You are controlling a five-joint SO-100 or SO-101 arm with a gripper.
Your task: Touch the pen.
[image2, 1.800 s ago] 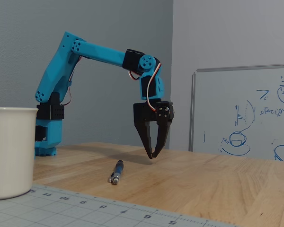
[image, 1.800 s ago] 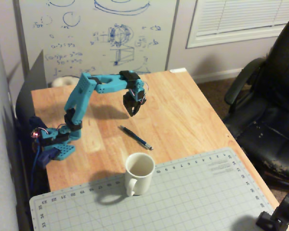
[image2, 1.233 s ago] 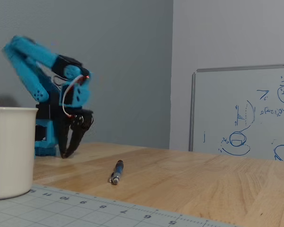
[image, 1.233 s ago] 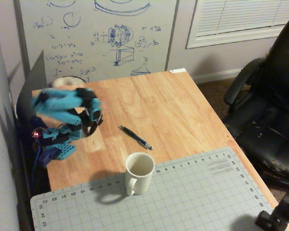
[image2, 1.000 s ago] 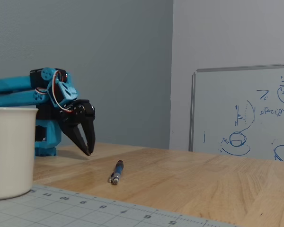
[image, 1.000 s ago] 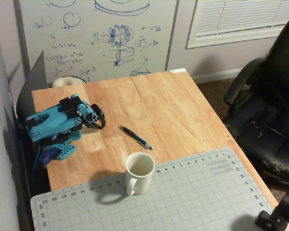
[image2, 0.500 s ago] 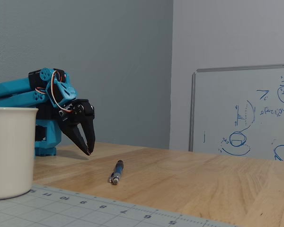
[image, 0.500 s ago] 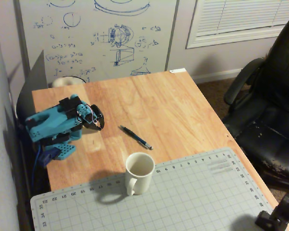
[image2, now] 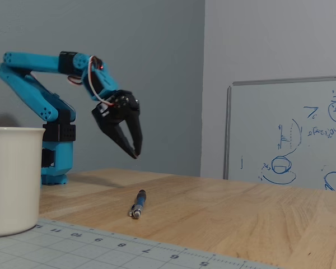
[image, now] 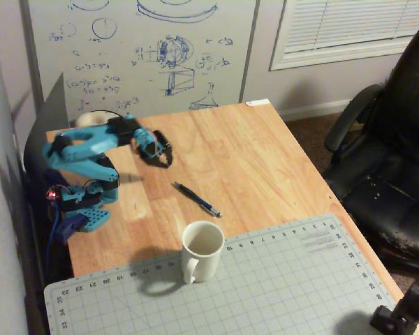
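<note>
Fingertips of the gripper (image2: 135,152) nearly meet (pinching nothing), hanging in the air toward the desk's (image: 279,160) whiteboard-side edge, the pen (image: 195,199) mid-desk yet untouched.

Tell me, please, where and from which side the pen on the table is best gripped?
Probably mid-barrel, from straight above. The pen lies flat on the wooden table with clear space around it, so the gripper should turn its jaws across the thin barrel, not along it.
</note>
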